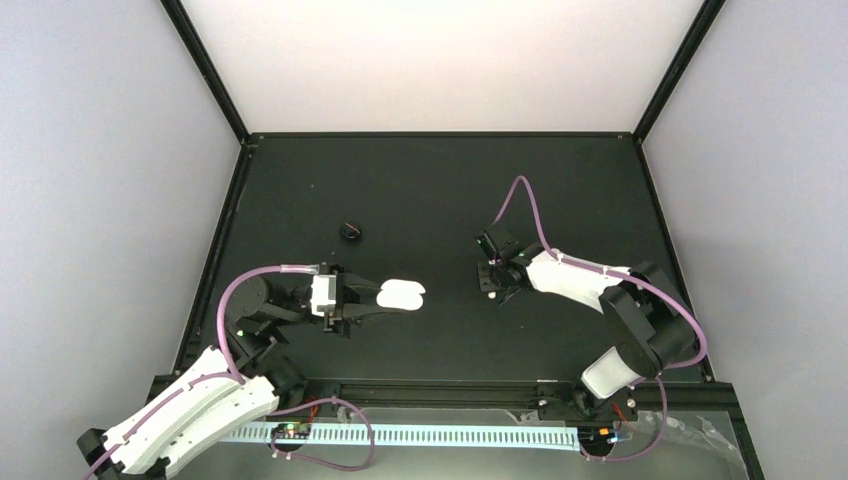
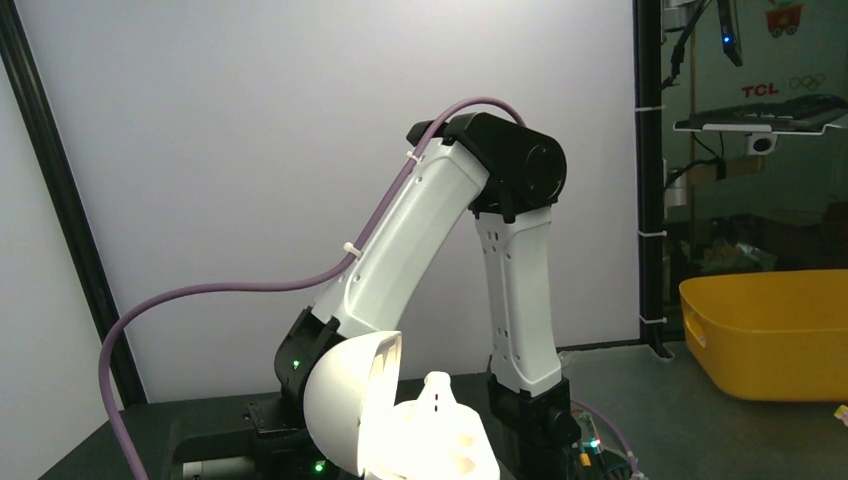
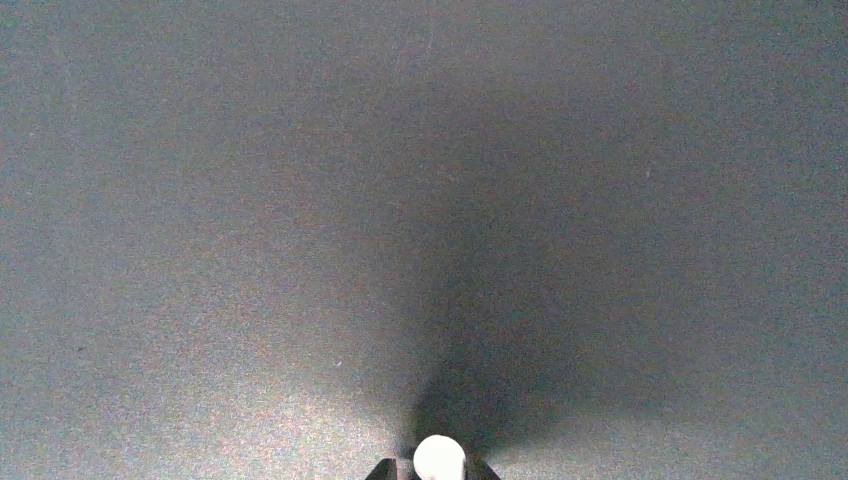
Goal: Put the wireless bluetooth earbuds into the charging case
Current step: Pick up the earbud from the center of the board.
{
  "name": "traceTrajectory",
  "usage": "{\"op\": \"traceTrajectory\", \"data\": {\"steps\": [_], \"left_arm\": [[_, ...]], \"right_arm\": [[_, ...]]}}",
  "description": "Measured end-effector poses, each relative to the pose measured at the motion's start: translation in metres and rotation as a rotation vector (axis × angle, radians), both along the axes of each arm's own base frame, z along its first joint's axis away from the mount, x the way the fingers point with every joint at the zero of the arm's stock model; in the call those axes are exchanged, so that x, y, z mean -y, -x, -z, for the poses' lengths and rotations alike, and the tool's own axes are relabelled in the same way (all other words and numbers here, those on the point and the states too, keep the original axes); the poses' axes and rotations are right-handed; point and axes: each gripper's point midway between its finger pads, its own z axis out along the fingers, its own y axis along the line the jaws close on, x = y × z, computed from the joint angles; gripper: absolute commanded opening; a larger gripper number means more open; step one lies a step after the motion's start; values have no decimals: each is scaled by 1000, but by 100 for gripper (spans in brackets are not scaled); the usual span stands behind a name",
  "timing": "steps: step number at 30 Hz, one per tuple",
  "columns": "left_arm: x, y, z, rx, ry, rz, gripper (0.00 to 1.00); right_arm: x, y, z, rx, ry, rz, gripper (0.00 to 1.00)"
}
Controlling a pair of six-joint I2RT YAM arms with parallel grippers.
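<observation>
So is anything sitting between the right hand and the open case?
Nothing visible. Bare table lies between the right hand and the charging case in the left hand; the small black round object sits farther back, off that line.

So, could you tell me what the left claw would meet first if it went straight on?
Most likely the right claw: the left claw, holding the open charging case, points toward it, though height is unclear.
</observation>
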Motion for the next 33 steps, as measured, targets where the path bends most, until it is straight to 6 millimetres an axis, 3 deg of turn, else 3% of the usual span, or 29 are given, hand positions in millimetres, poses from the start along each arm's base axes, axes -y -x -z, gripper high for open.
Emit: {"op": "traceTrajectory", "data": {"steps": [15, 26, 29, 32, 33], "left_arm": [[1, -1, 1, -3, -3, 0, 2], [1, -1, 1, -3, -3, 0, 1], [1, -1, 1, -4, -4, -3, 2], [0, -2, 1, -4, -4, -6, 1], [0, -2, 1, -4, -4, -7, 1]], "right_arm": [[-4, 2, -3, -10, -36, 14, 2], [-3, 3, -10, -2, -42, 17, 1], [-3, 4, -35, 47, -76, 8, 1], [-6, 5, -80, 133, -148, -26, 1], [-9, 6, -103, 176, -189, -50, 1]]}}
